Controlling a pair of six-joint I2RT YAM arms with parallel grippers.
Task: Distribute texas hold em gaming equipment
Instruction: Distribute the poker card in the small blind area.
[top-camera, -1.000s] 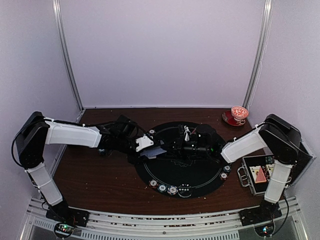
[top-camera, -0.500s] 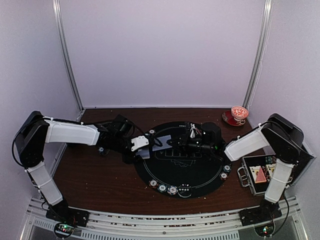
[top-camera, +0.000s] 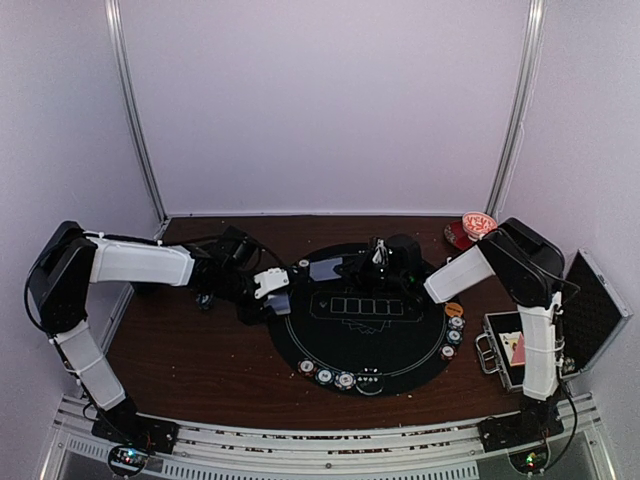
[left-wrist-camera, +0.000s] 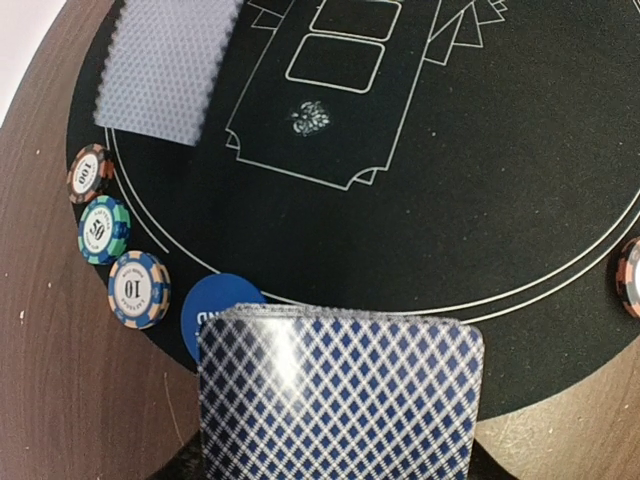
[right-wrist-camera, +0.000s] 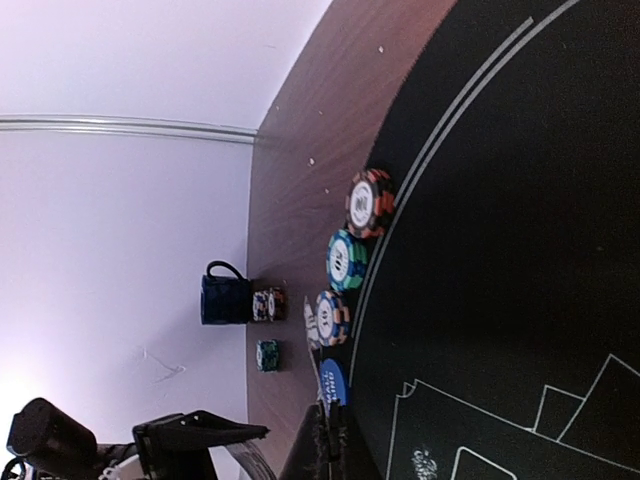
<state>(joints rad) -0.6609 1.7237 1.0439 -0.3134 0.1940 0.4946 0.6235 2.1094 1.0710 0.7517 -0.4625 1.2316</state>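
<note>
My left gripper (top-camera: 272, 293) is shut on a deck of blue diamond-backed playing cards (left-wrist-camera: 340, 395) at the left rim of the round black mat (top-camera: 400, 345). The deck hides the jaws in the left wrist view. A grey-blue card (left-wrist-camera: 165, 65) is held above the mat beyond it. Three striped chips (left-wrist-camera: 104, 229) and a blue disc (left-wrist-camera: 215, 310) line the mat's edge beside the deck. My right gripper (right-wrist-camera: 330, 448) is shut on that card, low over the mat's far side. More chips (top-camera: 325, 376) and an orange disc (top-camera: 453, 309) sit on the near and right rims.
A red-patterned cup and saucer (top-camera: 478, 228) stand at the back right. An open metal case (top-camera: 520, 350) lies at the right. A dark mug (right-wrist-camera: 225, 298) and small chip stacks (right-wrist-camera: 268, 304) stand left of the mat on the brown table (top-camera: 190, 360).
The left gripper has drawn back to the left with the deck. The right gripper has moved toward the back of the mat, holding one card.
</note>
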